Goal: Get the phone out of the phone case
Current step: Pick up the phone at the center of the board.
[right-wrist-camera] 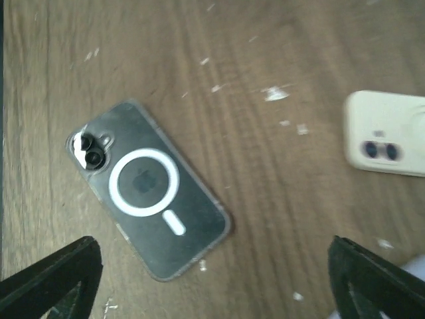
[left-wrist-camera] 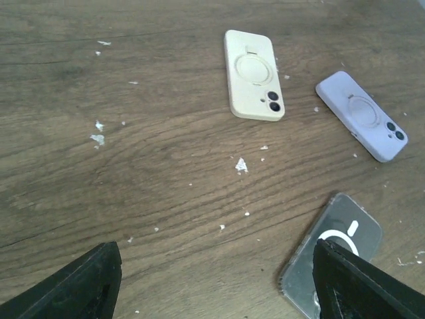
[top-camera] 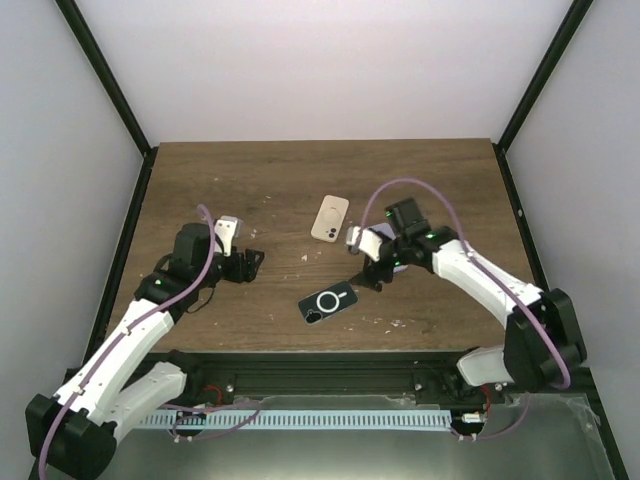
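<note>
Two end effectors hang low over the brown wood-grain worktop (top-camera: 250, 180), each with its black fingers spread wide and nothing between them. The right end effector (top-camera: 371, 272) is the nearer one to the job. The black phone in its clear plastic case (top-camera: 328, 302), with a white ring on its back, lies flat and camera side up just to that end effector's left and a little toward the near edge. Seen from the right wrist, the phone (right-wrist-camera: 149, 189) sits left of centre between the fingers (right-wrist-camera: 60, 276). Its long axis runs on a slant, lens corner at the upper left, so it is skewed to the line across the open fingers. To my eye the wrist needs a turn before a squeeze would meet the long edges squarely.

The left end effector (top-camera: 243, 265) stands farther off on the phone's other side. From its wrist camera the phone (left-wrist-camera: 335, 256) only shows at the lower right, by the right-hand finger (left-wrist-camera: 358, 286).

Further back lie a cream-coloured cased phone (top-camera: 330, 217) and, beside it, a lilac cased phone (left-wrist-camera: 362, 114), both well apart from the black one.
</note>
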`<state>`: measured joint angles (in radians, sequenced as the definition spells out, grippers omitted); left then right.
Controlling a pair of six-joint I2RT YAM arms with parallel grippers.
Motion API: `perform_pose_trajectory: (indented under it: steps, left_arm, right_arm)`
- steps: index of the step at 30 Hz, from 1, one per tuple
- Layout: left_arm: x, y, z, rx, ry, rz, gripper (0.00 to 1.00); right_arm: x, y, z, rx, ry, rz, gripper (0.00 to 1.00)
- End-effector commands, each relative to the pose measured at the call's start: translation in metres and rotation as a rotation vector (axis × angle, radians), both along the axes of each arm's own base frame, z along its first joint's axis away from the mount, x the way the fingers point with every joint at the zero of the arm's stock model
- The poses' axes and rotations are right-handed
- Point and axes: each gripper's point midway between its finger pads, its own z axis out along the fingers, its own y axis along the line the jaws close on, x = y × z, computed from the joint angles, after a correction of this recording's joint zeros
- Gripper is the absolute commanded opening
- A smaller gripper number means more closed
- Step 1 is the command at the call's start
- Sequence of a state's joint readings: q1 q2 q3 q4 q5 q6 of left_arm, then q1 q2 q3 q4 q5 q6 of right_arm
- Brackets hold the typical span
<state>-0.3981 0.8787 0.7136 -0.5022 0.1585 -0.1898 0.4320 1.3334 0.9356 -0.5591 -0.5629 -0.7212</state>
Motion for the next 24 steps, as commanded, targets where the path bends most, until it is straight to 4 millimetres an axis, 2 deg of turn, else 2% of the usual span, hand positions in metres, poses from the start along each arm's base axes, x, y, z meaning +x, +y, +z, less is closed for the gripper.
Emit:
perform_pose_trajectory:
  steps: [1,4,15,19,24]
  left_arm:
    - [0.002,0.009,0.013,0.029,-0.051,0.039,0.81]
    - [0.002,0.012,0.015,0.036,-0.061,0.052,0.83]
    - [0.004,0.015,0.014,0.045,-0.060,0.069,0.87]
    - [0.004,0.015,0.013,0.044,-0.051,0.075,0.87]
    - [0.004,0.015,0.014,0.040,-0.053,0.072,0.87]
  right_arm:
    - [-0.014,0.019,-0.028,-0.208,-0.081,0.178,0.97]
    - [-0.019,0.032,-0.046,-0.304,-0.090,0.252,1.00]
    - [-0.020,0.055,-0.083,-0.414,-0.013,0.346,1.00]
    - [-0.017,0.056,-0.100,-0.481,-0.005,0.331,1.00]
    - [-0.030,0.053,-0.114,-0.522,0.032,0.348,1.00]
